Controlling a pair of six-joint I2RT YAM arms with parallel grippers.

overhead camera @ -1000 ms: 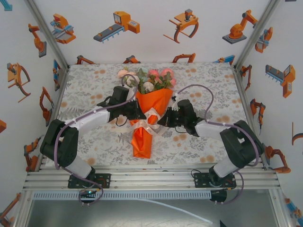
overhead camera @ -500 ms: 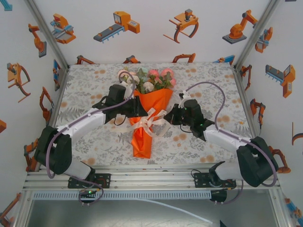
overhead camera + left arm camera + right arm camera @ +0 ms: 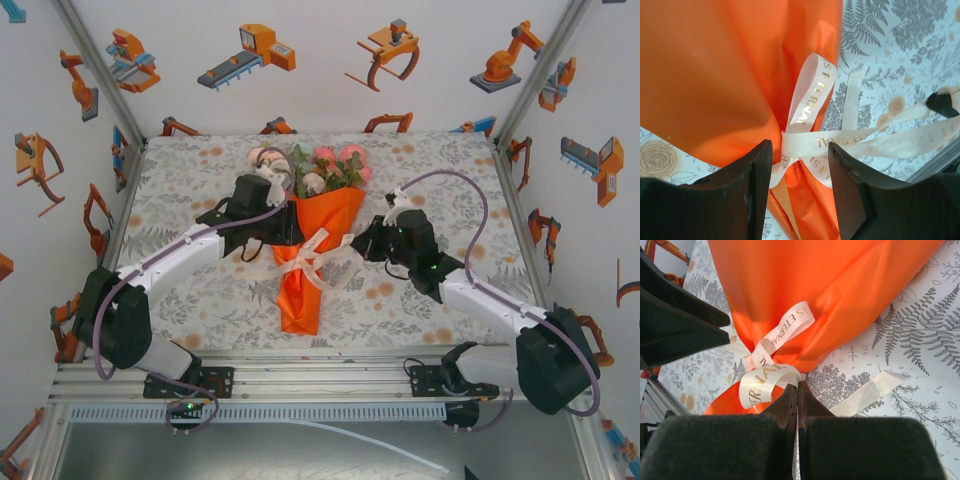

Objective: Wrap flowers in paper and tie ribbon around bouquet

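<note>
Bouquet on the bench: a bouquet [image 3: 325, 215] lies on its side at the middle of the fern-printed tablecloth [image 3: 190, 190]. It is a cone of bright-orange paper [image 3: 298, 300] with pink, peach and white artificial roses [image 3: 325, 157] and green leaves at its wide far end, and its narrow tip points toward the arm bases. A narrow cream-white ribbon [image 3: 807, 100] with gold lettering is knotted round the cone's waist, its loops and tails spilling to the right. The left gripper [image 3: 800, 150] sits at the cone's left flank, its two dark fingers standing apart with the knot between them and gripping nothing. The right gripper [image 3: 797, 390], on the opposite side, has its fingers pressed together, clamped on a strand of the ribbon well to the right of the knot.
</note>
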